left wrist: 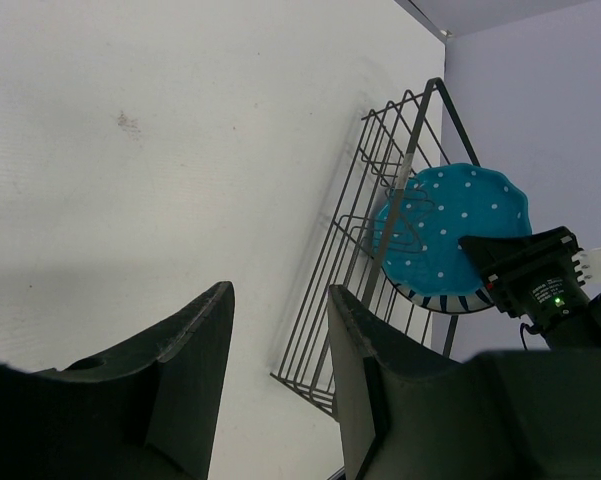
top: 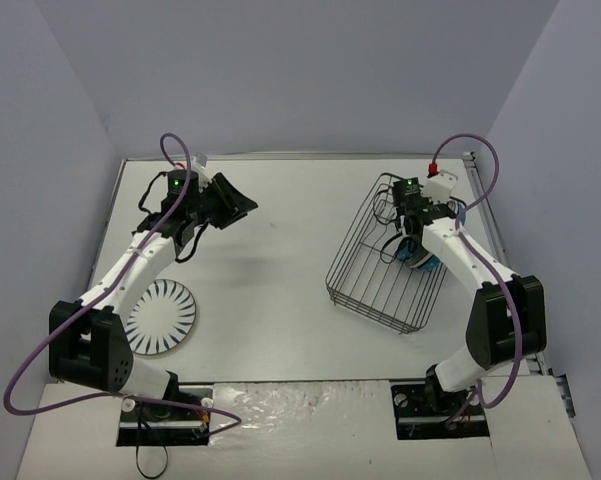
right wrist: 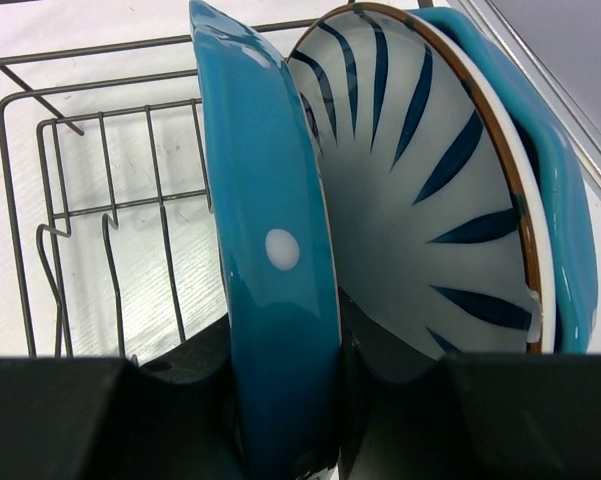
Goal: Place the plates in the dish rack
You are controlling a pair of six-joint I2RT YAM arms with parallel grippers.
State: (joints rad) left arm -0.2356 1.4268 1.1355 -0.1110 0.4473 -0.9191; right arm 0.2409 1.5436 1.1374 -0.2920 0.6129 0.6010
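The black wire dish rack [top: 380,265] stands at the right of the table. My right gripper [top: 412,235] is inside it, opening at the rim of a teal dotted plate [right wrist: 270,250], standing upright. Beside that plate stand a striped white plate [right wrist: 420,190] and another teal plate [right wrist: 570,230]. The rack [left wrist: 380,200] and a teal plate [left wrist: 455,225] also show in the left wrist view. One striped plate [top: 161,318] lies flat on the table at the left. My left gripper [top: 238,205] is open and empty, raised above the table far left of the rack.
The table's back edge and right rail [top: 485,215] run close to the rack. Purple cables loop from both arms. The arm bases sit at the near edge.
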